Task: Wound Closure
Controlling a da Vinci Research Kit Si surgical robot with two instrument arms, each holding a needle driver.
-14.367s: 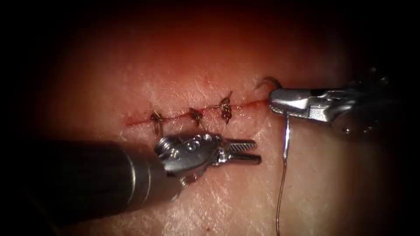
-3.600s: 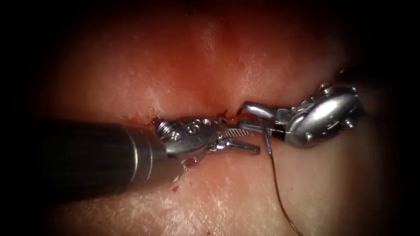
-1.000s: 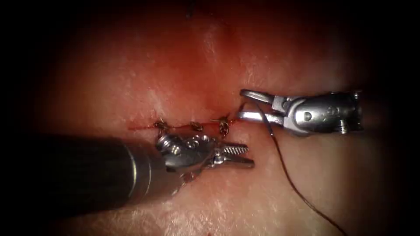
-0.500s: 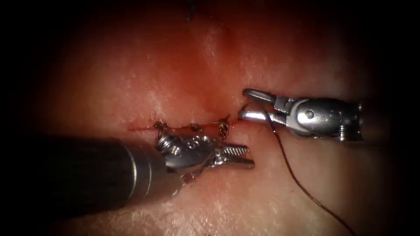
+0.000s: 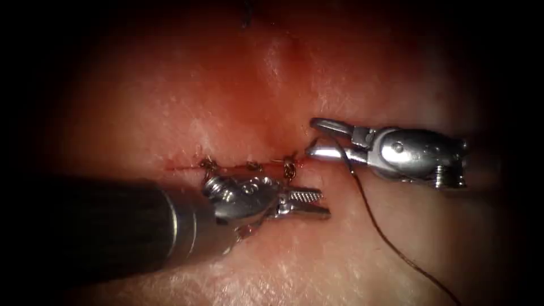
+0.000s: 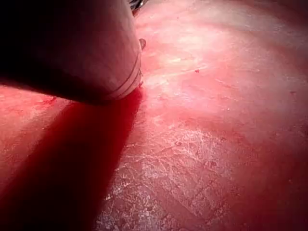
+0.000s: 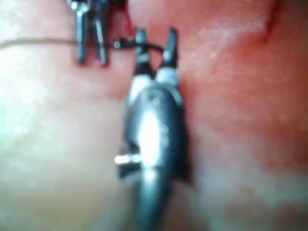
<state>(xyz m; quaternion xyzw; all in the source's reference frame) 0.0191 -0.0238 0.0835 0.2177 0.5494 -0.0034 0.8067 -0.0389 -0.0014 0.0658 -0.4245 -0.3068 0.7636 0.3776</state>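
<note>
The tissue (image 5: 272,85) has a cut (image 5: 226,166) running left to right, closed by three knotted stitches (image 5: 289,168). My right tool (image 5: 313,137) stands open at the cut's right end, the lower jaw just over it. Dark thread (image 5: 374,218) crosses between its jaws and trails away over the tissue. A thin curved strand lies between those jaws; whether it is the needle, I cannot tell. My left tool (image 5: 325,204) lies just below the stitches, slightly open and holding nothing. In the right wrist view the right tool (image 7: 156,36) is open over the thread (image 7: 33,43), beside the left tool (image 7: 91,60).
Red fluid lines the cut and stains the tissue around it. The left arm's dark shaft (image 5: 102,226) lies across the tissue on the lower left. In the left wrist view the shaft (image 6: 72,48) hangs over wet, wrinkled tissue (image 6: 202,144).
Over the last second the right tool dipped slightly towards the cut's right end, jaws still open. The left tool barely moved. Well before, the right tool was shut on the needle there.
</note>
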